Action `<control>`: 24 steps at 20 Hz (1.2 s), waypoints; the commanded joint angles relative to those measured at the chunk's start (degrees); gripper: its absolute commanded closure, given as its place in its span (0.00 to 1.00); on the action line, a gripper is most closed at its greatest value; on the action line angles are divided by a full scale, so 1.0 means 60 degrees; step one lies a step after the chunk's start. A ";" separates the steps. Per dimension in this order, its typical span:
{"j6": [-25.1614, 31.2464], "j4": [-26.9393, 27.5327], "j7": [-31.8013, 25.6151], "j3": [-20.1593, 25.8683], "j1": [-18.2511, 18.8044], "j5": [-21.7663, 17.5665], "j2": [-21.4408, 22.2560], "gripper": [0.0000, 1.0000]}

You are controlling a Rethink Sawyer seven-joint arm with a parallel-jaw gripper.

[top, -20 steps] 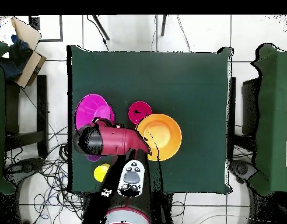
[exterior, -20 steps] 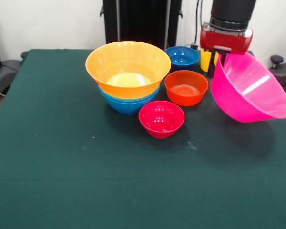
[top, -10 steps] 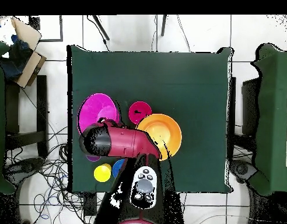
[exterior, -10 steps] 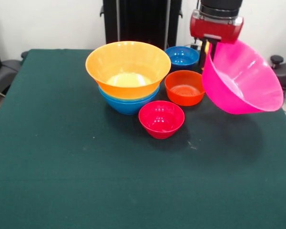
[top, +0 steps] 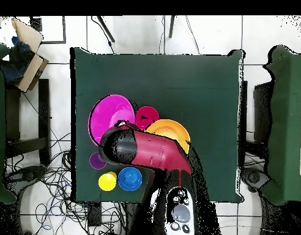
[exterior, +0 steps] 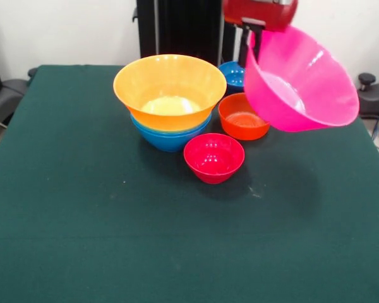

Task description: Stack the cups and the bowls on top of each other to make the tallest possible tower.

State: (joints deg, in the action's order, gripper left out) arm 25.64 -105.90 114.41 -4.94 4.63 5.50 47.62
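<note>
The gripper (exterior: 251,39) is clamped on the rim of the pink bowl (exterior: 300,82), holding it tilted in the air. At its nine o'clock stands the orange bowl (exterior: 169,88) on blue bowls (exterior: 169,137).

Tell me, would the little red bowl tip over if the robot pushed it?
The small glossy crimson plastic bowl would probably slide rather than tip: it sits upright, wider than tall, on the green cloth-covered table. It looks light, so a push at the rim might rock it. Its shiny surface may be slippery to grip.
</note>
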 commanded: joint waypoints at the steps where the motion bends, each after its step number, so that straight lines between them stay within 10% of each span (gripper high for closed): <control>1: 0.1045 -0.0677 -0.1119 0.1168 0.0524 -0.0841 0.0583 1.00; 24: 0.2747 -0.1012 -0.2648 0.2622 0.3031 -0.1787 0.2202 1.00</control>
State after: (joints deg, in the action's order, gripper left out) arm 34.73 -108.98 114.39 3.00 20.24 -0.85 58.27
